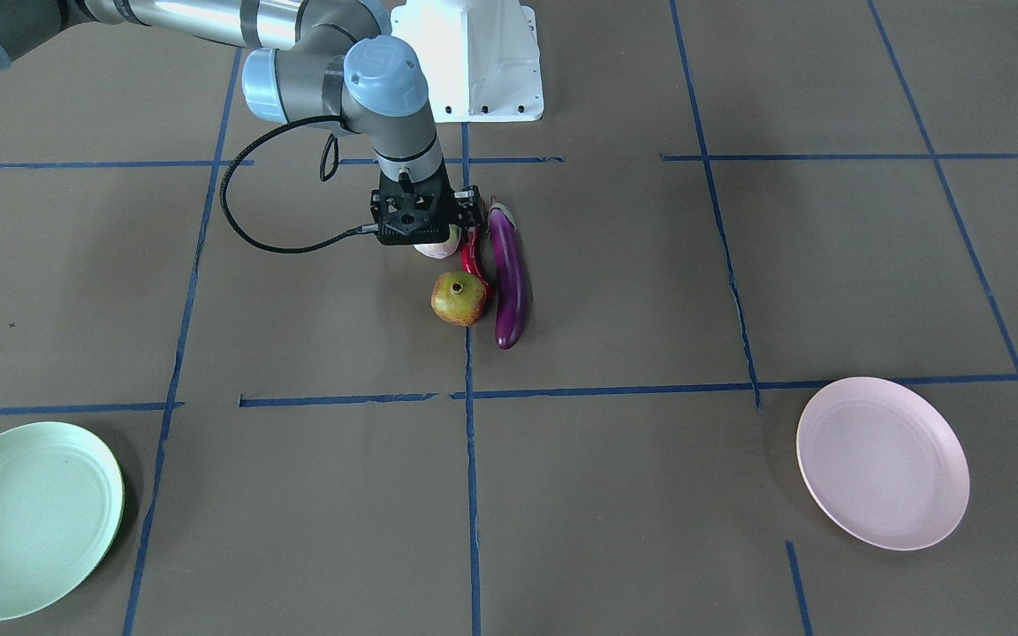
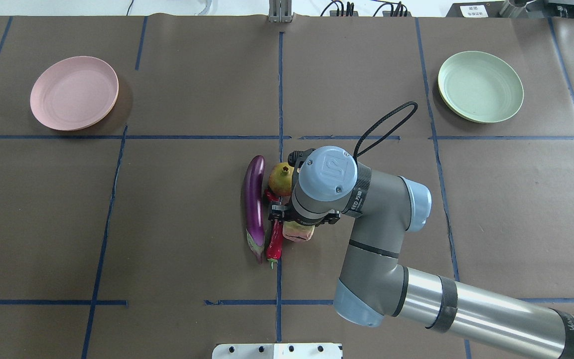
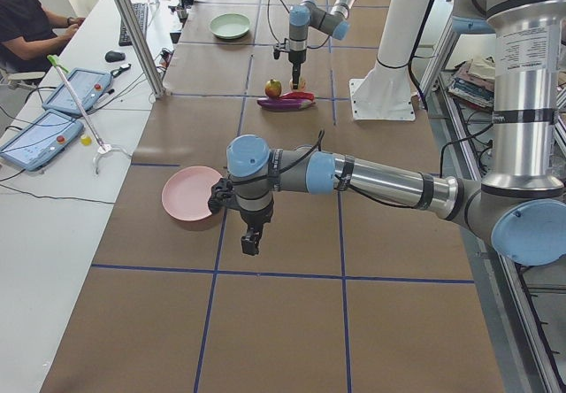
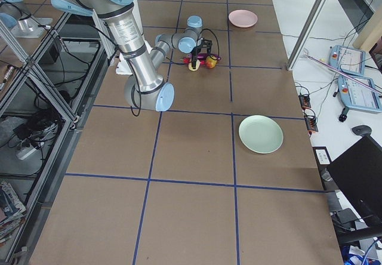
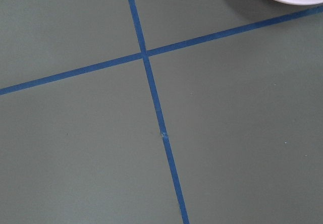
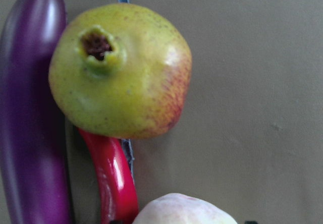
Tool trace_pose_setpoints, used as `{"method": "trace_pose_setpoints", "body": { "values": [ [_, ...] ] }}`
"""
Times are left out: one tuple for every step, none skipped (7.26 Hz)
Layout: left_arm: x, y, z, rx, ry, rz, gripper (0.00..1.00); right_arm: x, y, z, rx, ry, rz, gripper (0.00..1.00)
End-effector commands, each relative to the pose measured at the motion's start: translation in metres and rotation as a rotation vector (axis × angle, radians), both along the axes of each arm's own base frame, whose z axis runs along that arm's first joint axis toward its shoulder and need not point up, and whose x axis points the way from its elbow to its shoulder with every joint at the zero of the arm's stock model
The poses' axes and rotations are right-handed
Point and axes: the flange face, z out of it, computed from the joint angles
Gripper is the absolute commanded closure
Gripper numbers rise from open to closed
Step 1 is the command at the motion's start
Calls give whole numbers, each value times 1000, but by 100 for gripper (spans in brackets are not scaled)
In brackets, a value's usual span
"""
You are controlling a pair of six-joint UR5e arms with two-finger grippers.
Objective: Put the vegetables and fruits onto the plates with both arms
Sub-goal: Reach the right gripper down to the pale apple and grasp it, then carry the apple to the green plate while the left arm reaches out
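The purple eggplant (image 1: 509,274), red chili pepper (image 1: 473,256), pomegranate-like fruit (image 1: 459,299) and pale pink-blushed fruit (image 1: 438,245) lie bunched at the table's middle. My right gripper (image 1: 425,231) is lowered over the pale fruit (image 2: 298,232) and looks open, with a finger on either side of it. Its wrist view shows the pomegranate (image 6: 121,72), eggplant (image 6: 30,108), chili (image 6: 113,178) and the pale fruit's top (image 6: 184,210). The mint green plate (image 2: 480,86) and pink plate (image 2: 73,92) are both bare. My left gripper (image 3: 250,241) hangs beside the pink plate (image 3: 188,205); I cannot tell if it is open.
The white base block (image 1: 474,62) stands at the robot's edge. Blue tape lines (image 5: 151,93) grid the brown table cover. A seated person (image 3: 26,12), tablets (image 3: 40,136) and a metal post (image 3: 133,30) are on the side bench.
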Motion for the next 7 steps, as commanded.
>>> {"method": "trace_pose_setpoints", "body": {
  "values": [
    [0, -1, -1, 3, 0, 0, 0, 23, 10, 1, 17, -41, -3, 90],
    [0, -1, -2, 4, 0, 0, 0, 72, 8, 7, 32, -62, 22, 97],
    [0, -1, -1, 3, 0, 0, 0, 131, -6, 17, 51, -75, 76, 97],
    [0, -1, -1, 3, 0, 0, 0, 156, -32, 31, 85, -46, 102, 97],
    [1, -3, -3, 9, 0, 2, 0, 194, -68, 63, 87, 15, 160, 98],
    [3, -6, -8, 51, 4, 4, 0, 237, -107, 110, 66, 79, 171, 97],
    [27, -11, -14, 85, 9, 53, 0, 285, -158, 150, 125, 143, 120, 97]
  ]
}}
